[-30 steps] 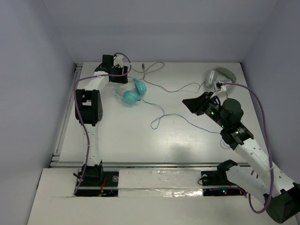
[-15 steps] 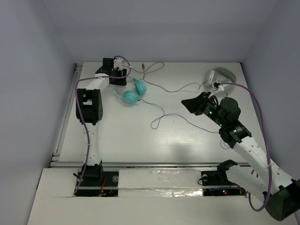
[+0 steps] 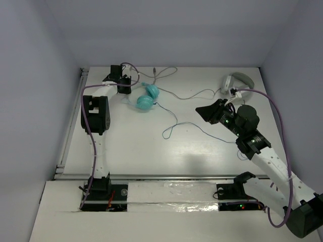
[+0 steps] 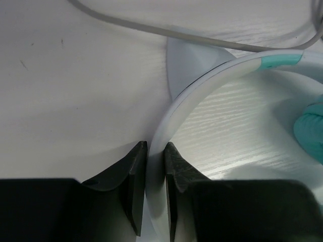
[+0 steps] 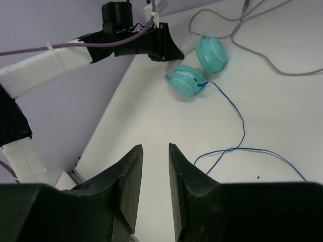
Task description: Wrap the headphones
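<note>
The headphones (image 3: 147,97) lie at the back left of the table, their teal ear cups (image 5: 185,80) close together. My left gripper (image 3: 125,83) is just left of them, shut on the pale headband (image 4: 202,85), which runs down between the two black fingers (image 4: 132,174). One teal cup (image 4: 312,132) shows at the right edge of the left wrist view. The thin blue cable (image 3: 170,124) trails from the cups toward the table's middle and on to the right. My right gripper (image 3: 203,111) hovers right of centre, open with nothing between its fingers (image 5: 130,174), pointing at the headphones.
Grey-white headphones (image 3: 236,80) rest at the back right. Their grey cable (image 3: 187,94) snakes leftward to the back edge, passing just behind the teal headband (image 4: 212,39). The left wall rail (image 3: 75,116) runs along the table's left side.
My left gripper has closed on the headband. The teal ear cups have shifted a little right and back. The right arm has barely moved.
</note>
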Controlling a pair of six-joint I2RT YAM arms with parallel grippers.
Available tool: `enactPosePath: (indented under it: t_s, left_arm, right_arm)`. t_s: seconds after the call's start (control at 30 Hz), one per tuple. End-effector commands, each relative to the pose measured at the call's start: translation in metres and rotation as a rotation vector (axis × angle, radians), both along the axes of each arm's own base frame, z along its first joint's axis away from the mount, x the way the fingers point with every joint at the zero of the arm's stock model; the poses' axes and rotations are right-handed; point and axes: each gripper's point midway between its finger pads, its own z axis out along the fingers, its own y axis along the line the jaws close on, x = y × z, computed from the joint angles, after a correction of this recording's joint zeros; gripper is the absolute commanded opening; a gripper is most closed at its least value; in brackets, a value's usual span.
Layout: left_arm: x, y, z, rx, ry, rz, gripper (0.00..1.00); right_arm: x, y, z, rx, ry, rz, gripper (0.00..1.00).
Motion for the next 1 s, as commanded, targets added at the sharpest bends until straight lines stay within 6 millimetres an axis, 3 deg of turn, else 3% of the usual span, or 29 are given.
enactPosePath:
  t_s: [0.0, 0.07, 0.2, 0.3, 0.47, 0.67, 0.83, 0.87, 0.9, 0.97]
  left_arm:
    - [-0.024, 0.011, 0.008, 0.016, 0.067, 0.081, 0.11]
    - [-0.031, 0.013, 0.01, 0.019, 0.066, 0.094, 0.12]
    - [-0.034, 0.015, 0.013, 0.023, 0.064, 0.117, 0.31]
    - [-0.034, 0.015, 0.009, 0.019, 0.075, 0.121, 0.39]
    - [-0.034, 0.02, 0.0, 0.042, 0.096, 0.137, 0.39]
    - [-0.036, 0.018, -0.011, 0.115, 0.103, 0.159, 0.35]
    - [-0.036, 0.015, -0.019, 0.128, 0.116, 0.156, 0.3]
    - [-0.036, 0.01, -0.019, 0.13, 0.112, 0.148, 0.26]
    - [-0.035, 0.01, -0.018, 0.129, 0.106, 0.147, 0.11]
    - [-0.036, 0.005, -0.02, 0.132, 0.108, 0.135, 0.04]
  right_arm:
    - [-0.004, 0.0, 0.013, 0.005, -0.054, 0.006, 0.34]
    - [-0.004, -0.001, 0.014, 0.01, -0.061, 0.003, 0.34]
    - [-0.004, 0.004, 0.009, 0.004, -0.046, 0.027, 0.34]
    - [-0.005, 0.003, 0.009, 0.007, -0.051, 0.026, 0.34]
    - [-0.004, 0.004, 0.01, 0.007, -0.053, 0.03, 0.34]
    - [-0.001, 0.005, 0.008, 0.006, -0.046, 0.027, 0.32]
    - [0.001, 0.005, 0.01, 0.009, -0.051, 0.018, 0.25]
    - [0.001, 0.005, 0.01, 0.009, -0.051, 0.023, 0.23]
    - [0.0, 0.007, 0.008, 0.007, -0.045, 0.033, 0.22]
    - [0.001, 0.009, 0.007, 0.01, -0.045, 0.041, 0.19]
